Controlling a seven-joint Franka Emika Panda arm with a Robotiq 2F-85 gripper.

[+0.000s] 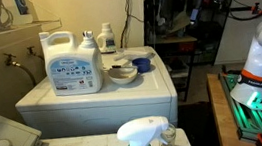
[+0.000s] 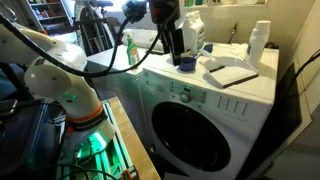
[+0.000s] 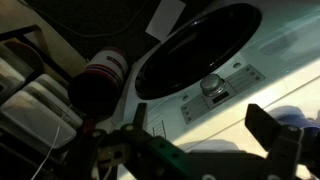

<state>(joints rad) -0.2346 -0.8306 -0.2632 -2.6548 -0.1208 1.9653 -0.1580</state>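
Note:
My gripper [image 2: 176,45] hangs open and empty just above the front corner of a white washing machine [image 2: 215,110]. In an exterior view it shows high up, beyond the washer [image 1: 201,2]. A small blue cup [image 2: 186,63] stands on the washer top off to one side of it, and also shows in an exterior view [image 1: 142,65]. In the wrist view the two dark fingers [image 3: 198,125] are wide apart over the washer's control panel, with its knob [image 3: 210,84] and round door [image 3: 195,50] beyond them. Nothing is between the fingers.
On the washer top stand a big white detergent jug [image 1: 72,60], a bowl [image 1: 123,72], a smaller bottle [image 1: 106,36] and a flat white tray [image 2: 230,72]. A spray bottle [image 1: 144,137] is in the foreground. The robot base [image 2: 85,120] glows green beside the washer.

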